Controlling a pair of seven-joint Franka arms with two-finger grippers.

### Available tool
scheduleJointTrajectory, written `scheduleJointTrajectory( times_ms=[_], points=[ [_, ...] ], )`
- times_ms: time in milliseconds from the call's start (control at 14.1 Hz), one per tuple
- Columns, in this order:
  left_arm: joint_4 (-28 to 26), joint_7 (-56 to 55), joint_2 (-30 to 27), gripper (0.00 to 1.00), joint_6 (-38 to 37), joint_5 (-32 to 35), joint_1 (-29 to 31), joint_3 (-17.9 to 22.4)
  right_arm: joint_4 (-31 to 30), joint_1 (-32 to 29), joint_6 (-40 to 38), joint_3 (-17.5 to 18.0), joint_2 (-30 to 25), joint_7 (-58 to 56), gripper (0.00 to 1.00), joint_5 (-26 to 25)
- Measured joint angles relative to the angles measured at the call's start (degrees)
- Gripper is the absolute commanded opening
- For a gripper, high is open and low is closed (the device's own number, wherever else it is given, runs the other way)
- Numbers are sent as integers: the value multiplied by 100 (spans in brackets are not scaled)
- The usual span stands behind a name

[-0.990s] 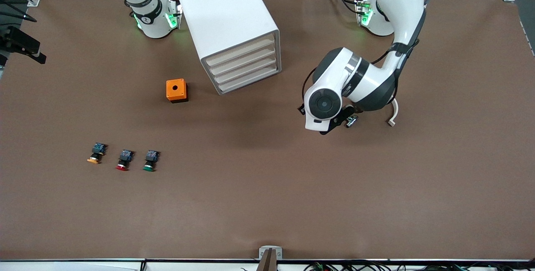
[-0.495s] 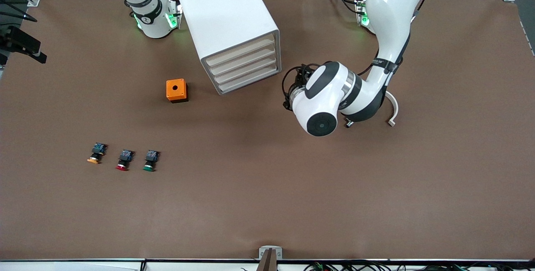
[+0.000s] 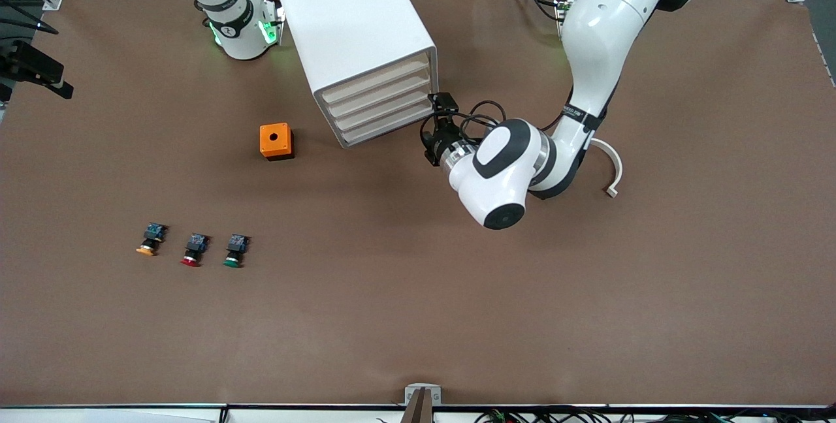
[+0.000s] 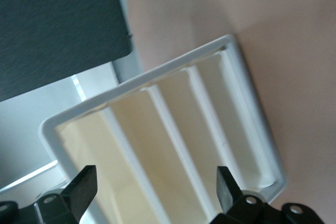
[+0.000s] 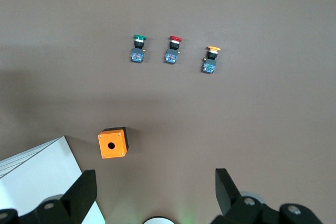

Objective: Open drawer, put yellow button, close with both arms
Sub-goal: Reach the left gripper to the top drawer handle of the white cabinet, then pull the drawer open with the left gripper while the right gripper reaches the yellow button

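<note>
The white cabinet (image 3: 356, 31) stands near the right arm's base, all four trays shut. The top drawer (image 3: 375, 82) also shows in the left wrist view (image 4: 86, 140). My left gripper (image 3: 437, 126) is open and empty, in front of the drawer face at its end toward the left arm, and not touching it; it also shows in its own wrist view (image 4: 156, 190). The yellow button (image 3: 148, 242) lies on the table near the front camera, toward the right arm's end, and shows in the right wrist view (image 5: 211, 60). My right gripper (image 5: 155, 192) is open and empty, high over the table by its base.
A red-capped button (image 3: 192, 251) and a green-capped button (image 3: 234, 252) lie in a row beside the yellow one. An orange box (image 3: 275, 141) with a round hole sits between the cabinet and the buttons. A white curved piece (image 3: 612, 175) lies by the left arm.
The left arm has swung its wrist round and moved toward the cabinet, so its gripper now faces the drawer fronts. The right arm, the buttons and the drawers have not moved.
</note>
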Motion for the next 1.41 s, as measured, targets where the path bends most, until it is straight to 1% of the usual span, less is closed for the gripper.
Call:
scheduleJointTrajectory(
  times_ms=[212,354,424,495,566,707,848,919,990,1061,1343,1414],
  points=[
    [5,-20,92,100,-284,-482,132,9,0,0,0,0,0,0,100,0],
    [-5,-130,178,99,-348,-770,179,12,0,0,0,-1,0,0,100,0],
    [-12,-263,251,97,-354,-866,175,12,0,0,0,-2,0,0,100,0],
    [-16,-373,343,93,-354,-941,155,10,0,0,-2,-2,0,0,100,0],
    [-18,-413,440,92,-353,-1049,117,7,-1,-1,-7,-3,0,0,100,0],
    [-21,-413,567,92,-340,-1303,17,3,-1,-1,-11,-5,0,0,100,0],
    [-33,-419,610,91,-308,-1387,-111,0,-1,-6,-20,-11,0,0,100,0],
    [-55,-426,619,86,-268,-1394,-194,-1,-1,-8,-23,-16,0,0,100,0],
    [-94,-429,628,78,-222,-1408,-277,-1,-2,-9,-24,-21,0,0,100,0],
    [-151,-432,640,73,-174,-1447,-370,-1,-3,-10,-25,-25,0,0,100,0],
    [-412,-432,690,68,-113,-1682,-619,-2,-8,-10,-46,-25,0,0,100,-1],
    [-440,-432,691,62,-113,-1684,-643,-2,-8,-10,-46,-25,0,0,100,0]
  ],
)
